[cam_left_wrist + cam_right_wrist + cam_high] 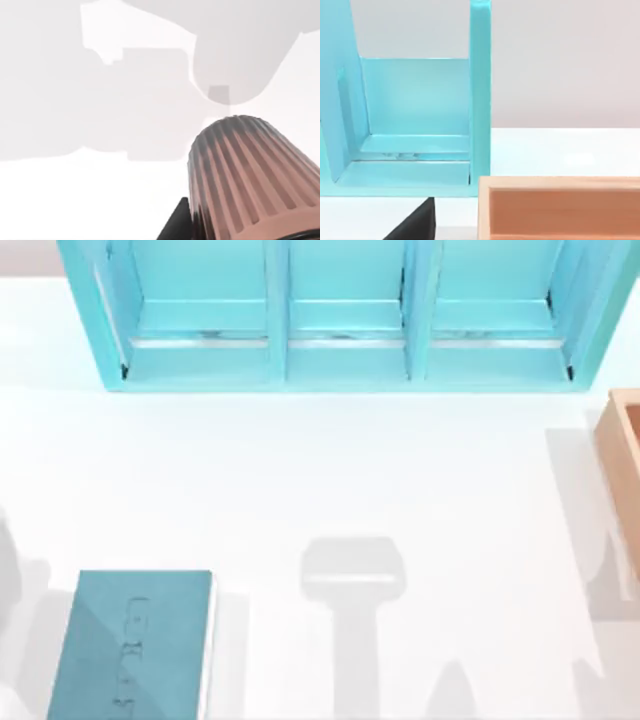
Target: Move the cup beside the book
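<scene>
**Cup near the left gripper, book waiting at the near left**

In the left wrist view a ribbed brown cup (250, 180) stands very close to the camera, and a dark finger (175, 225) of the left gripper shows just beside its wall. The robot probably has the cup between its fingers, or is about to, but the pictures do not let one tell if the fingers are spread or pressed on it.

On the table (330, 470), at the near left, the book (135, 645) lies flat with its white page edge to the right. The bare table on that side seems a good place for the cup. The cover has faint raised letters, but they cannot be read.

At the right edge sits an orange wooden box (622, 455). The right wrist view shows a dark gripper part (415, 225) near this box; its state cannot be told.

Farthest away stands the big light-blue shelf (345, 350) with three compartments.
</scene>
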You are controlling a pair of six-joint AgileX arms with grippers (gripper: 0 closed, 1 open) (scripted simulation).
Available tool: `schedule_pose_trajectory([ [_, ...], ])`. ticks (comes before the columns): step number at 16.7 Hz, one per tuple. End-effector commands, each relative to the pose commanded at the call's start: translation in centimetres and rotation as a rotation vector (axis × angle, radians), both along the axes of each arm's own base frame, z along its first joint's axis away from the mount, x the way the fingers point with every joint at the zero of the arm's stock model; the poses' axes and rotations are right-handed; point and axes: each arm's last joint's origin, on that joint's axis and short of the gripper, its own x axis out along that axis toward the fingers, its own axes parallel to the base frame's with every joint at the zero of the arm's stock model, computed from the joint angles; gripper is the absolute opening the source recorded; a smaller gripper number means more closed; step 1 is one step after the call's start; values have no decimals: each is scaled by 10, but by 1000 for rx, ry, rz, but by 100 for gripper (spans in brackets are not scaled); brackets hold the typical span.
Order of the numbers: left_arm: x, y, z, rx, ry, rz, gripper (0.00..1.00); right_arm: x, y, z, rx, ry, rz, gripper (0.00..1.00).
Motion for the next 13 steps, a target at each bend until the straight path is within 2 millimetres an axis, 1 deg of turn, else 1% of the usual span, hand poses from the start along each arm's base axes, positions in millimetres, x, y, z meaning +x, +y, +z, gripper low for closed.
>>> schedule_pose_trajectory([
  [2, -1, -6, 5, 3, -8, 40, 0, 0, 0, 0, 0, 0, 0, 100],
  [5, -5, -23, 17, 6, -20, 159, 0, 0, 0, 0, 0, 0, 0, 100],
  [9, -16, -58, 34, -2, -20, 392, 0, 0, 0, 0, 0, 0, 0, 100],
  [13, -37, -100, 46, -14, 7, 697, 0, 0, 0, 0, 0, 0, 0, 100],
])
